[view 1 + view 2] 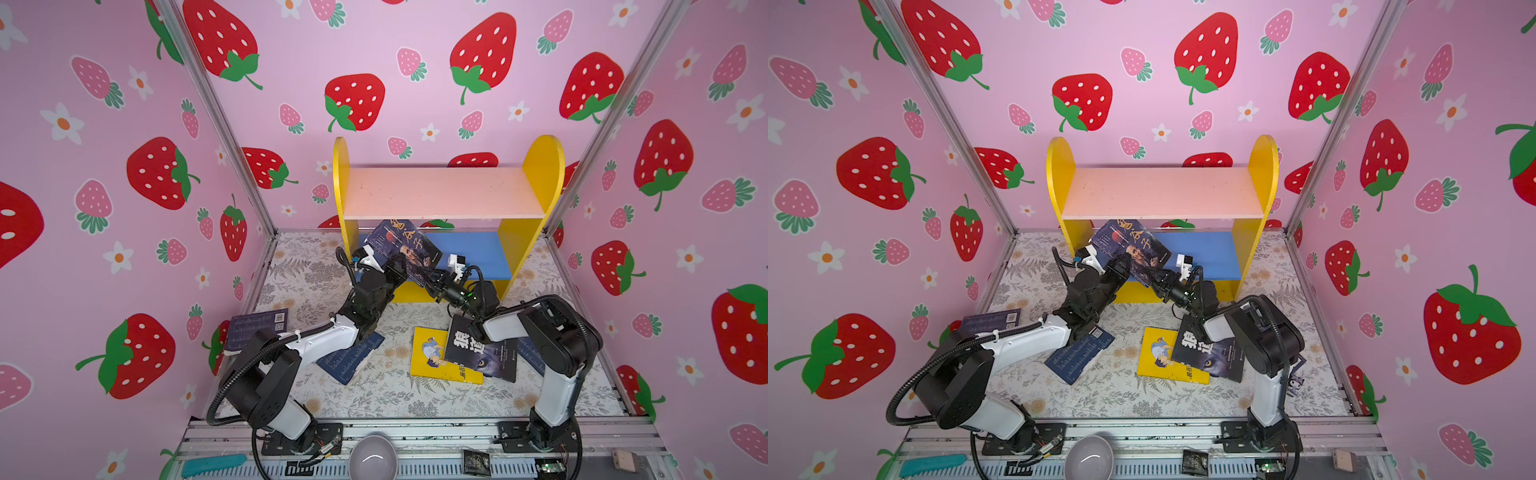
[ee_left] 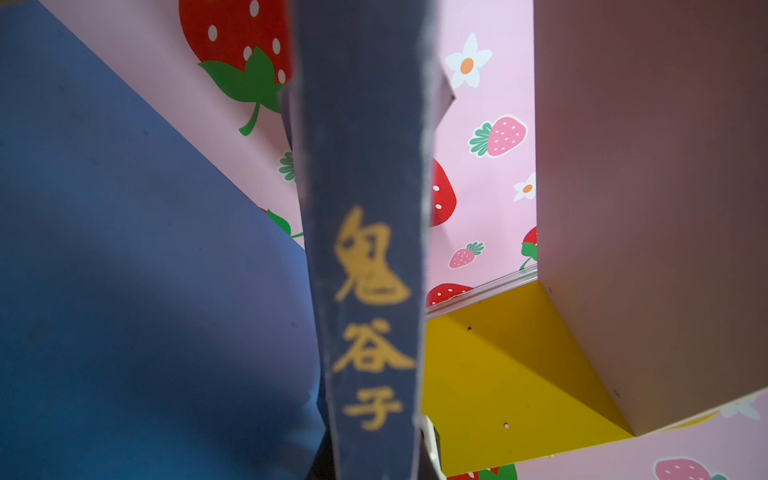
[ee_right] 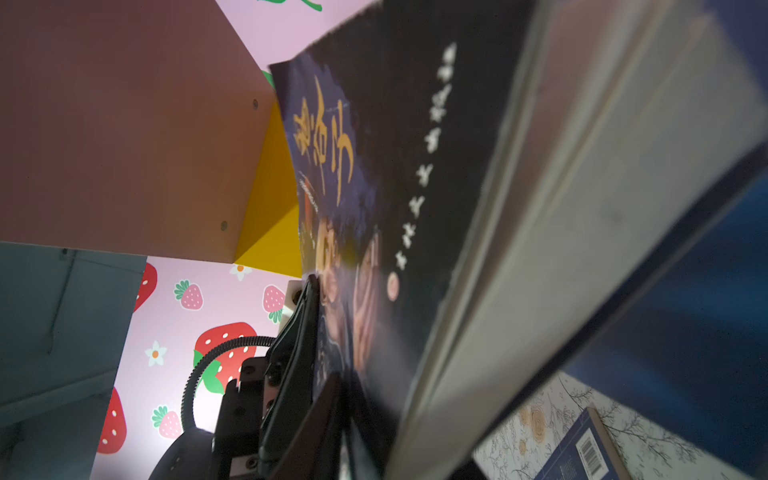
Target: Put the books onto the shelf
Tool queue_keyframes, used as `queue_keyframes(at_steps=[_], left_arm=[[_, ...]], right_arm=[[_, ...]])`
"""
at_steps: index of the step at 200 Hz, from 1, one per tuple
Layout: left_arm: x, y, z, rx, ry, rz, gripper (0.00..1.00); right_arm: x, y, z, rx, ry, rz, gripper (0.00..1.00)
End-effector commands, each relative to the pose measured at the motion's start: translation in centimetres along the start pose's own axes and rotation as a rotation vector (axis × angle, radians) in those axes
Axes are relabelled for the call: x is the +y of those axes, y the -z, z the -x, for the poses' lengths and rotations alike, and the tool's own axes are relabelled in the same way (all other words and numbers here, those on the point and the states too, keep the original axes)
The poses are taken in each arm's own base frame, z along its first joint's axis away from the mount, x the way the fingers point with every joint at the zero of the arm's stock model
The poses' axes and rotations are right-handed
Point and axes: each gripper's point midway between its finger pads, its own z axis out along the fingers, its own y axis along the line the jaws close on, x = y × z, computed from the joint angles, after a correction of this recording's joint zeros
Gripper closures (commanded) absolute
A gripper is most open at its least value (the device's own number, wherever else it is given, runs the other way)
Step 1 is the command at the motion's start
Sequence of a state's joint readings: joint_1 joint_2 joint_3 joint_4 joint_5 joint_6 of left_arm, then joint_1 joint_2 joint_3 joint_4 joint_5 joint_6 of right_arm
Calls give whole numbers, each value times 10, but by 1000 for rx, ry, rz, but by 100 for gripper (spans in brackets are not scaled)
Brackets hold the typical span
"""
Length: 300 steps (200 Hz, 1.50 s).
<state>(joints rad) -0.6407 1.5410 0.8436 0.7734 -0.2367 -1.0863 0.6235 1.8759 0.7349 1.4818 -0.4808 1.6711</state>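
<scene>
I have the dark picture-cover book (image 1: 401, 247) lifted off the tabletop (image 1: 374, 395) and tilted at the front of the shelf (image 1: 540, 174); its top corner reaches the front edge of the pink upper board (image 1: 440, 191), near the left yellow side (image 1: 341, 183). The left tool (image 1: 392, 268) is pinching this book at its lower left, by the spine; in the left wrist view that spine (image 2: 370, 249), with gold characters, stands between the blue lower board (image 2: 124, 249) and the underside of the pink board (image 2: 644, 208). The right tool (image 1: 428, 277) meets the book's lower right corner; I cannot tell whether its jaws are pressed onto the cover or only beside it, though the right wrist view shows the cover and the page edges. To the right of the book the blue lower board (image 1: 478, 253) shows bare up to the right yellow side. The other books lie flat on the tabletop, well apart from the shelf: a yellow book (image 1: 428, 353) with a dark wolf-cover book (image 1: 482, 349) overlapping its right edge; a navy book (image 1: 353, 357) partly under the left arm; another navy book (image 1: 253, 328) near the left wall.
</scene>
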Motion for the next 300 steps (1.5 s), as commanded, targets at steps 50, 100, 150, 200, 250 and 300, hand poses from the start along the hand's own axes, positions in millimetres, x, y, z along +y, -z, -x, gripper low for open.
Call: queue_keyframes(at_steps=[50, 100, 150, 200, 250, 300], left_arm=[[-44, 23, 18, 11, 24, -93, 46], [-16, 90, 23, 197, -237, 179, 10], [20, 166, 51, 220, -419, 380, 2], [47, 218, 101, 22, -440, 522, 2], [54, 235, 118, -76, -418, 548, 2], [62, 229, 111, -76, -383, 539, 1]], right_arm=[[76, 6, 7, 28, 290, 216, 98], [48, -23, 14, 256, 511, -79, 98], [20, -41, 26, 382, 537, -152, 97], [-18, -49, 30, 475, 553, -294, 97], [-25, -51, 28, 522, 522, -278, 97], [-19, -34, 25, 570, 473, -234, 97]])
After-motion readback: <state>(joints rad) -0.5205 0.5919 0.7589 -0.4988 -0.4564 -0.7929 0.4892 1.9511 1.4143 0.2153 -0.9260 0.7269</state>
